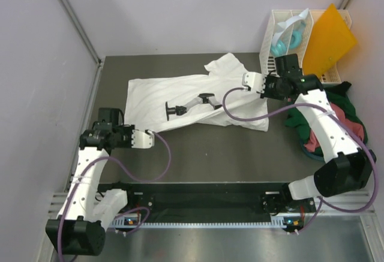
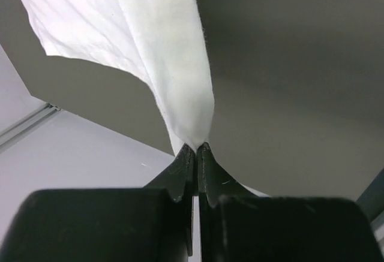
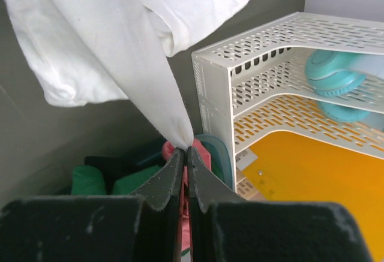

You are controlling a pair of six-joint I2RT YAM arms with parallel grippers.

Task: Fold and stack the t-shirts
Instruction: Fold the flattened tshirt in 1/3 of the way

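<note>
The large white t-shirt (image 1: 198,97) lies spread on the dark table, partly lifted at two edges. My left gripper (image 1: 146,137) is shut on its near left corner; in the left wrist view the cloth (image 2: 162,52) runs up from the closed fingertips (image 2: 197,148). My right gripper (image 1: 251,83) is shut on the shirt's right edge near the sleeve; the right wrist view shows the cloth (image 3: 102,40) pinched at the tips (image 3: 187,150). The dark green (image 1: 345,97) and salmon-red (image 1: 355,129) shirts lie heaped at the right, partly under my right arm.
A white slatted rack (image 1: 282,28) stands at the back right with a teal object (image 1: 281,45) in it and a stiff orange sheet (image 1: 327,34) leaning on it. The rack (image 3: 270,76) is close to the right of my right gripper. Walls enclose the table.
</note>
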